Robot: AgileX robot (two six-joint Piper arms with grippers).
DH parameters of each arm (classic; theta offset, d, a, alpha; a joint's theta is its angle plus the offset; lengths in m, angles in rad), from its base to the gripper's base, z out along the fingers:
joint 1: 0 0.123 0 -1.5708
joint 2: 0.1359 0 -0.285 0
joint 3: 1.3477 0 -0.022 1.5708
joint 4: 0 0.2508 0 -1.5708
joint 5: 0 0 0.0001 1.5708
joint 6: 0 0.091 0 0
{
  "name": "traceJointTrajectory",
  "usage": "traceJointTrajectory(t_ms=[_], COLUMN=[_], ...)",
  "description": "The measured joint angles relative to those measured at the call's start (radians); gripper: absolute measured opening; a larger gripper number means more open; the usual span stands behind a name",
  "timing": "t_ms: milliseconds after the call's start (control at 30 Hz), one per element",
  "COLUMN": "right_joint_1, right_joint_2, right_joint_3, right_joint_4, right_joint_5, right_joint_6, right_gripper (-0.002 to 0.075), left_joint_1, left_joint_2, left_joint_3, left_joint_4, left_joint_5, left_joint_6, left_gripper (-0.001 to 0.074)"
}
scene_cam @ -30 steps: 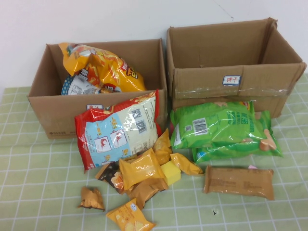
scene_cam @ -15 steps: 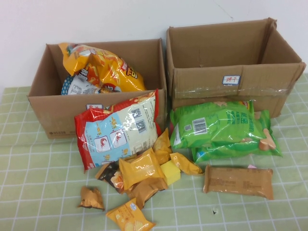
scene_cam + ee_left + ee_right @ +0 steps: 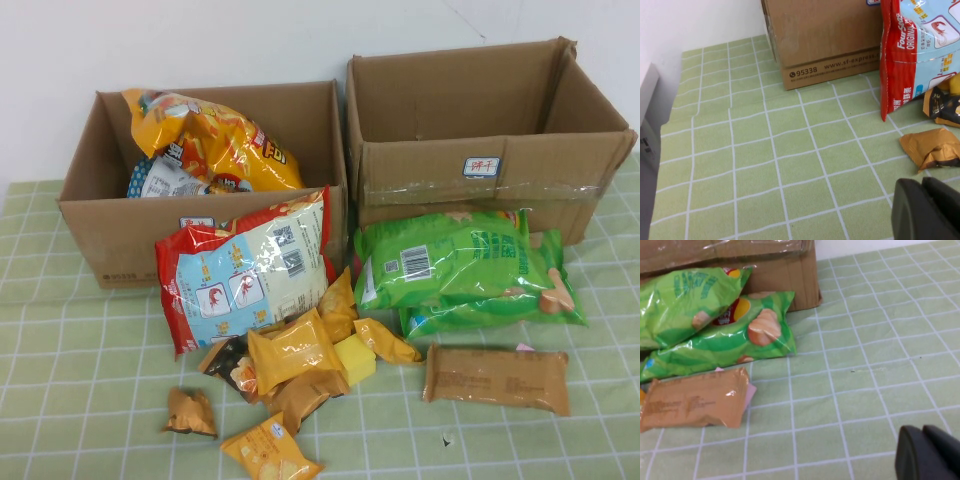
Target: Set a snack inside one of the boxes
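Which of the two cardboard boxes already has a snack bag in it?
The lower left box, holding the yellow chip bag; the taller taped box shows none.

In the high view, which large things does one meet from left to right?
Lower brown box with the yellow chip bag inside → red-and-white shrimp bag → green bags → taller taped box. Both grippers are outside this view.

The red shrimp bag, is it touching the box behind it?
Touching. The high view shows the red shrimp bag leaning against the front of the lower cardboard box, no gap between. Both grippers stay out of that view.
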Motion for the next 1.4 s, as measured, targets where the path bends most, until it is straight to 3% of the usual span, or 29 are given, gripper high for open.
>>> traceJointTrajectory(t_ms=[333,633,933,1400], right_joint_1=[-0.036,-0.018,-0.018,-0.018], right_joint_2=[0.0,0.0,0.0,0.0], right_joint_3=[0.0,0.0,0.0,0.0], right_joint_4=[0.0,0.009,0.017,0.033], right_joint_5=[0.004,0.004,0.004,0.002], right_joint_6=[-0.112,-0.112,-0.222,-0.214], right_gripper=[-0.0002,-0.0002,-0.0002,-0.0002], left_joint_1=[0.0,0.0,0.0,0.0], left_joint_2=[0.0,0.0,0.0,0.0], left_joint_3=[0.0,0.0,0.0,0.0], left_joint_4=[0.0,0.0,0.0,0.0], left_joint_5=[0.0,0.0,0.0,0.0], left_joint_6=[0.005,0.005,0.005,0.005], left_gripper=[-0.0001,-0.0001,-0.0001,-0.0001])
